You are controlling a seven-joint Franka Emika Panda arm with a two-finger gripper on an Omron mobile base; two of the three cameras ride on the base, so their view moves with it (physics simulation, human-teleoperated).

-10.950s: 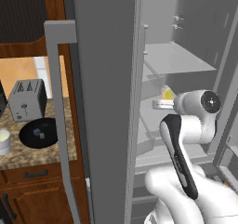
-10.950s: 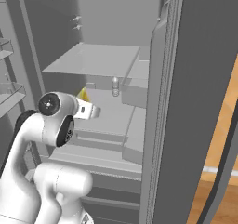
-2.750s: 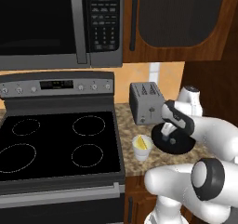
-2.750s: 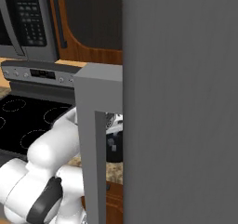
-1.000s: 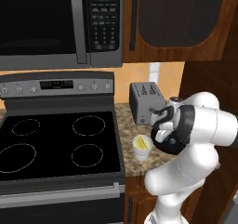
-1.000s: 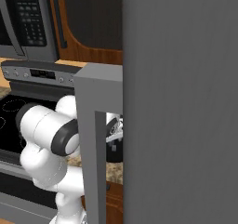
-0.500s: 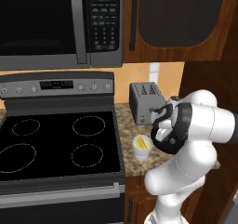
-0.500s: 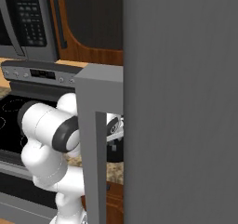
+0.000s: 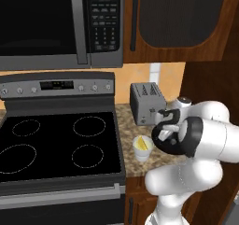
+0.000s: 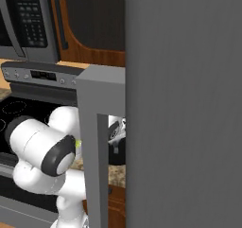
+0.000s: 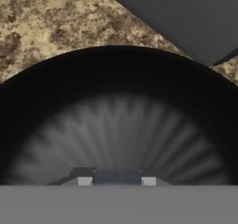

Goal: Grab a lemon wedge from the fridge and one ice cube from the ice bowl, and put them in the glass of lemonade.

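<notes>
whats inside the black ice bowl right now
In the hand view, the gripper sits low inside the ice bowl, shut on a small bluish-grey block, probably an ice cube. The bowl's near floor is hidden.

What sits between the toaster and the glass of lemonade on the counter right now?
Bare speckled counter, seen in the left base view: the toaster stands behind the glass of lemonade, nothing between them.

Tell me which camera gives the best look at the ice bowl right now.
The hand view: the ice bowl shows from above, dark rim and ribbed inside, with the gripper low inside it. In the left base view the arm covers most of the bowl. In the right base view just a dark sliver shows beside the fridge door.
</notes>
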